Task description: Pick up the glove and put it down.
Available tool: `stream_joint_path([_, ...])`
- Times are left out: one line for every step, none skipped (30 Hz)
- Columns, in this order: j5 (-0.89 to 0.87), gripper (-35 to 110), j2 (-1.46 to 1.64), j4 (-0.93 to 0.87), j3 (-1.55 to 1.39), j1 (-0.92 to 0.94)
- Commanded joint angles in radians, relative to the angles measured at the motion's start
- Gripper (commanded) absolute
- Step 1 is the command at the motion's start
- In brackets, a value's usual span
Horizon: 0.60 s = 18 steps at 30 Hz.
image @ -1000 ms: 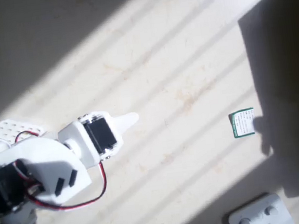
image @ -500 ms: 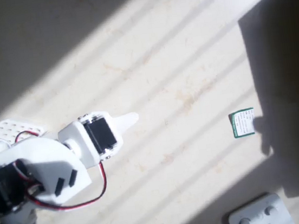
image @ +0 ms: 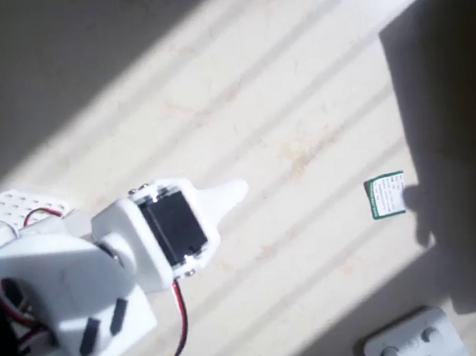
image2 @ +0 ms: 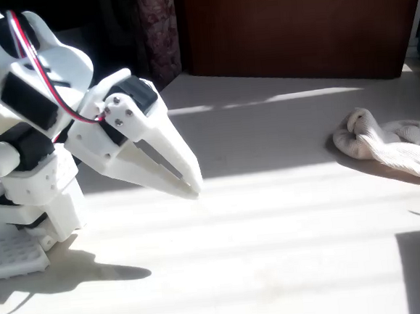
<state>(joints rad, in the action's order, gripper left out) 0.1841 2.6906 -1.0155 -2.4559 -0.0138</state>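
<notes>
The cream glove (image2: pixel 380 141) lies crumpled on the pale table at the far right of the fixed view, partly in shade and partly in sunlight. My white gripper (image2: pixel 191 185) hangs above the table well to the left of it, pointing down and to the right. Its two fingers meet at the tip with nothing between them. In the overhead view the gripper (image: pixel 236 192) points right from the left side, and a deep shadow covers the right edge of that view.
A small green-and-white card (image: pixel 387 195) lies at the right by the shadow's edge. A grey device with round buttons (image: pixel 412 341) sits at the bottom right. A white perforated plate (image: pixel 23 207) lies beside the arm's base. Dark wood panelling (image2: pixel 294 27) backs the table.
The arm has lifted and reached a little to the right, so it looks larger in the overhead view. The card and the grey device have not moved.
</notes>
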Motion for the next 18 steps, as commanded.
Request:
stream_joint_path([0.006,1,-0.259,0.011,0.356,-0.046])
stream_joint_path([0.006,1,-0.321,0.006,0.436,-0.064])
stream_joint_path([0.005,1,-0.385,0.003,0.505,-0.084])
stream_joint_path([0.002,1,-0.443,0.003,0.566,-0.112])
stream_joint_path([-0.003,1,-0.497,0.003,0.62,-0.141])
stream_joint_path([-0.006,1,-0.546,0.003,0.672,-0.17])
stream_joint_path([-0.006,1,-0.592,0.003,0.719,-0.198])
stream_joint_path([-0.006,1,-0.638,0.003,0.761,-0.227])
stream_joint_path([-0.008,1,-0.681,0.003,0.799,-0.256])
stream_joint_path([-0.008,1,-0.724,0.003,0.834,-0.285])
stream_joint_path([-0.008,1,-0.767,0.005,0.867,-0.308])
stream_joint_path([-0.008,1,-0.808,0.012,0.893,-0.327])
stream_joint_path([-0.008,1,-0.851,0.015,0.92,-0.344])
stream_joint_path([-0.008,1,-0.896,0.015,0.946,-0.357])
stream_joint_path([-0.008,1,-0.942,0.015,0.977,-0.371])
stream_joint_path([-0.008,1,-0.991,0.017,1.005,-0.382])
stream_joint_path([-0.008,1,-1.04,0.017,1.032,-0.393])
stream_joint_path([-0.008,1,-1.088,0.017,1.063,-0.405])
